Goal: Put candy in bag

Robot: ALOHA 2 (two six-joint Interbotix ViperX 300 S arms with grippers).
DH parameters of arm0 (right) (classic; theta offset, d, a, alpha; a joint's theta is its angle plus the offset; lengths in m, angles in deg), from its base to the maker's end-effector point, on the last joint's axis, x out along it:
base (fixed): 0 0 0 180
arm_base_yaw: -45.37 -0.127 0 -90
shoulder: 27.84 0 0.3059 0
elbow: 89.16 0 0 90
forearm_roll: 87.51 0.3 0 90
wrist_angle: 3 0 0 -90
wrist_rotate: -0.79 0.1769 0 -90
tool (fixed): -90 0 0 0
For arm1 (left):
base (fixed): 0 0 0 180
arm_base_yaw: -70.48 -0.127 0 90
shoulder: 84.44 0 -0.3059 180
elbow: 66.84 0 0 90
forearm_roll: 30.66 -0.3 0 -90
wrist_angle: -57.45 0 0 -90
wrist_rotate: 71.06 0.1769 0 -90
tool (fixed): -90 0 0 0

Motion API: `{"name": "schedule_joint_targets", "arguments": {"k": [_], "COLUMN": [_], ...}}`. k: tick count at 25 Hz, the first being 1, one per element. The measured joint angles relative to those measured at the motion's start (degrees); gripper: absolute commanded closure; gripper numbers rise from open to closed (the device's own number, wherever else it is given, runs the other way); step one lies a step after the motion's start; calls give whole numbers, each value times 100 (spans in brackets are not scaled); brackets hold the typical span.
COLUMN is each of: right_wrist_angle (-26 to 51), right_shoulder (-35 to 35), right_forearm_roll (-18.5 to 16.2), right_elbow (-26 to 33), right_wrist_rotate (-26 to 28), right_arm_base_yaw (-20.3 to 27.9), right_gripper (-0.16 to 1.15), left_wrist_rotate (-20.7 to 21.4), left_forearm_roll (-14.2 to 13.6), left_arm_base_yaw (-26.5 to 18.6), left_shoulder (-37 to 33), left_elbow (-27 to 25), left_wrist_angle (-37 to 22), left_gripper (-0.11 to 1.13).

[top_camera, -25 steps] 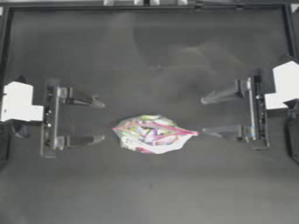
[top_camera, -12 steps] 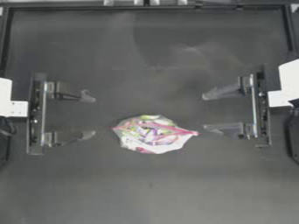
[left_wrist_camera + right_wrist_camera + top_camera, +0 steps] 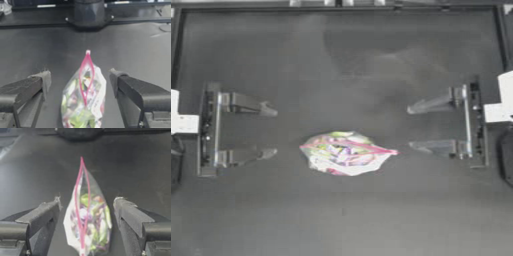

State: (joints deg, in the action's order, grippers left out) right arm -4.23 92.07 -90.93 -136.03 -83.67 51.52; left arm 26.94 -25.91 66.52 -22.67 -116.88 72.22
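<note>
bag (image 3: pixel 346 152) stood upright in middle of table (image 3: pixel 345 60), pink strip on top, sweets seen inside. no loose candy seen outside bag, so likely put in already. left gripper (image 3: pixel 268 131) and right gripper (image 3: pixel 413 127) parked at each side, both spread wide, nothing held.

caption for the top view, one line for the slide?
Clear bag of sweets stands mid-table between the open left hand and right hand, neither touching it.
</note>
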Motion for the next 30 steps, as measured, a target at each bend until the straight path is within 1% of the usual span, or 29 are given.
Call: {"name": "schedule_joint_targets", "arguments": {"k": [6,14,19,23,27,30], "right_wrist_angle": [-97,-413,-457,-457,-466,-554], "right_shoulder": [264,378,659,721,738,756], "right_forearm_roll": [0,0,-9,-9,-132,-158], "right_elbow": [-141,-396,-457,-457,-466,-475], "right_wrist_rotate": [0,0,0,-26,-26,-26], "right_arm_base_yaw": [0,0,9,9,9,9], "right_gripper": [4,4,4,4,4,4], "left_wrist_rotate": [0,0,9,9,9,88], "left_forearm_roll": [0,0,0,-9,-9,-9], "left_arm_base_yaw": [0,0,0,9,26,26], "left_shoulder": [-202,-431,-589,-765,-879,-914], "left_elbow": [-114,-211,-264,-281,-343,-387], "left_wrist_angle": [18,18,18,18,18,18], "left_gripper": [3,3,3,3,3,3]}}
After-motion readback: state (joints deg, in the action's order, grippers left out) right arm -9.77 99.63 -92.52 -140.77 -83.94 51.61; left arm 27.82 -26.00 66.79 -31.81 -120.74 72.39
